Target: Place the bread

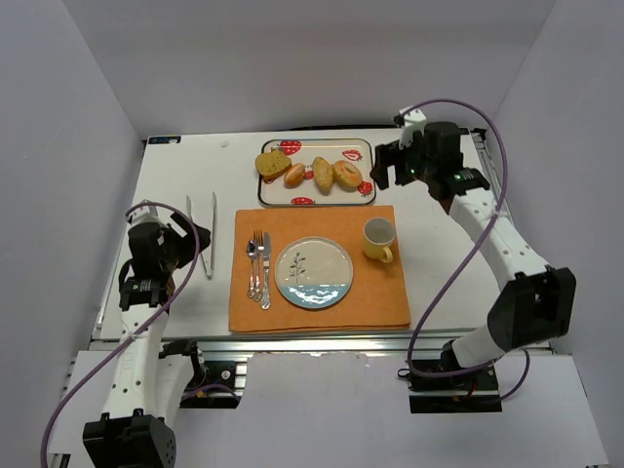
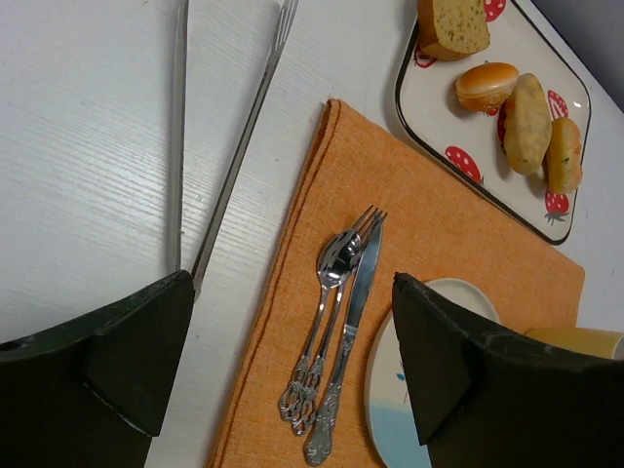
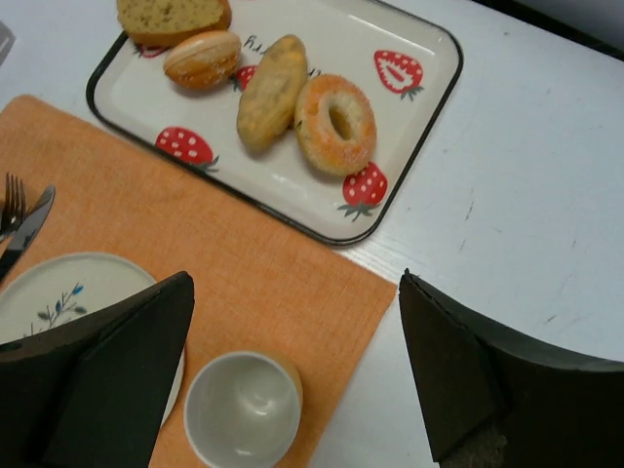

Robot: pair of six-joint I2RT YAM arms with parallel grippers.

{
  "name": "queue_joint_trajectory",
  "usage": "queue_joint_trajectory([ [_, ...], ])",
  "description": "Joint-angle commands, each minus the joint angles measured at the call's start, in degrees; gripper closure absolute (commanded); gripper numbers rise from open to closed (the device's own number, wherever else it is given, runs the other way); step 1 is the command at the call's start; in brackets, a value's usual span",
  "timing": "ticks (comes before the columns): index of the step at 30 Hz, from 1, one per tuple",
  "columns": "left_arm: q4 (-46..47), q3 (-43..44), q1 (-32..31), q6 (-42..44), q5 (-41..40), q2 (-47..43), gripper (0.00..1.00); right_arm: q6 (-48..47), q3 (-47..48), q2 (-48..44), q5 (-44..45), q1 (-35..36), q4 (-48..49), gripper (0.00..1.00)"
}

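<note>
Two grippers hang slack-jawed and empty: the left gripper (image 2: 292, 288) near left, the right gripper (image 3: 294, 288) far right. Between them lies the round pale ceramic plate (image 1: 327, 261), bare. Farther off, on the rectangular strawberry-print tray (image 3: 405, 127), the small oval orange-brown bun (image 3: 202, 58) sits between the square yellow slice (image 3: 171, 18) and the longer golden roll (image 3: 271, 93). Judged light, soft and crushable; a gentle grip across its short width is advised.
</note>
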Motion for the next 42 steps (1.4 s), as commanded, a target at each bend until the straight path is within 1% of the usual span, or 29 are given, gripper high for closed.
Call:
queue_joint_trajectory([
  [1,2.4,0.0,0.3,0.7,0.7,0.0,0.13,-2.2,-6.3,-7.1,-4.8,-1.9,3.8,0.11],
  [2,2.6,-0.4,0.2,0.7,0.9,0.3,0.38,-6.1,-8.2,-8.3,-10.1,-2.7,4.8,0.11],
  [3,2.7,-0.6,0.2,0.6,1.4,1.2,0.66,-17.5,-11.0,-10.6,-21.9,-3.5,3.5,0.23],
  [4,2.4,-0.6,0.2,0.7,0.8,1.9,0.89,-22.0,-12.1,-11.5,-25.9,-4.2,1.9,0.37],
  [5,1.7,-0.4,0.2,1.0,0.2,2.8,1.0,-23.2,-13.4,-12.4,-27.8,-4.3,2.3,0.54],
  [6,0.8,0.0,0.1,1.9,-0.4,4.4,1.0,-24.1,-14.8,-12.7,-31.9,-4.2,1.1,0.83],
  [7,0.0,0.4,0.2,2.4,-1.2,5.4,1.0,-24.3,-14.9,-12.7,-33.1,-4.2,1.1,0.94],
  [8,-0.9,0.9,0.2,3.1,-2.2,6.4,1.0,-24.4,-14.9,-12.6,-34.6,-4.2,0.7,1.0],
  [9,-2.2,1.6,0.1,4.2,-3.4,8.9,0.74,-24.4,-15.2,-12.0,-36.0,-4.3,-0.3,1.0],
  [10,-3.6,2.5,0.2,4.9,-7.5,10.3,0.57,-24.4,-15.3,-11.9,-36.5,-4.2,-0.6,0.93],
  [11,-5.7,4.1,0.1,5.4,-8.9,11.7,0.31,-24.5,-15.2,-11.1,-37.5,-4.3,-1.2,0.72],
  [12,-6.0,4.7,0.0,5.8,-9.7,13.1,0.24,-24.7,-14.9,-10.5,-37.9,-4.2,-2.9,0.33],
  [14,-5.4,6.4,-0.7,7.0,-9.9,17.4,0.18,-24.6,-13.6,-9.0,-38.3,-4.3,-4.3,0.23],
  [15,-5.3,7.1,-1.5,8.0,-10.0,18.9,0.16,-24.6,-13.3,-8.5,-38.3,-4.2,-5.0,0.2],
  [16,-5.4,7.8,-1.8,8.4,-10.0,22.6,0.15,-24.5,-13.1,-8.3,-38.1,-4.3,-5.1,0.19],
  [18,-5.0,9.6,-3.4,10.4,-9.4,26.2,0.13,-23.8,-13.3,-7.8,-37.2,-4.4,-4.8,0.18],
  [19,-4.9,10.2,-3.9,11.1,-9.5,29.6,0.12,-23.7,-13.4,-7.8,-37.4,-4.4,-4.5,0.18],
  [21,-4.6,11.5,-5.0,13.4,-9.3,32.4,0.11,-23.0,-13.9,-7.9,-37.1,-4.4,-3.9,0.17],
  [26,-1.8,15.1,-5.2,17.9,-9.6,39.9,0.1,-22.8,-14.5,-8.2,-36.8,-4.7,-3.2,0.17],
  [29,-0.2,17.3,-5.2,20.2,-11.2,42.6,0.1,-22.8,-14.6,-7.9,-36.9,-5.1,-3.2,0.17],
  [30,0.0,17.9,-5.3,21.1,-11.8,44.7,0.1,-22.7,-14.5,-7.8,-37.2,-5.3,-3.1,0.17],
  [32,1.1,19.5,-5.3,21.7,-12.2,46.9,0.11,-22.2,-14.6,-7.8,-37.4,-5.6,-2.7,0.17],
  [37,5.4,20.8,-5.3,22.2,-9.6,52.6,0.16,-21.4,-14.5,-8.2,-38.1,-6.3,-1.6,0.17],
  [39,6.2,20.4,-5.3,22.1,-9.1,53.7,0.19,-21.2,-14.5,-8.5,-38.1,-6.7,-1.2,0.17],
  [40,7.0,20.3,-5.3,22.1,-8.7,54.5,0.23,-21.1,-14.5,-8.5,-38.1,-6.9,-1.1,0.17],
  [42,7.4,19.5,-5.2,21.6,-8.1,54.8,0.25,-20.7,-14.6,-8.9,-38.2,-7.5,-0.7,0.17],
])
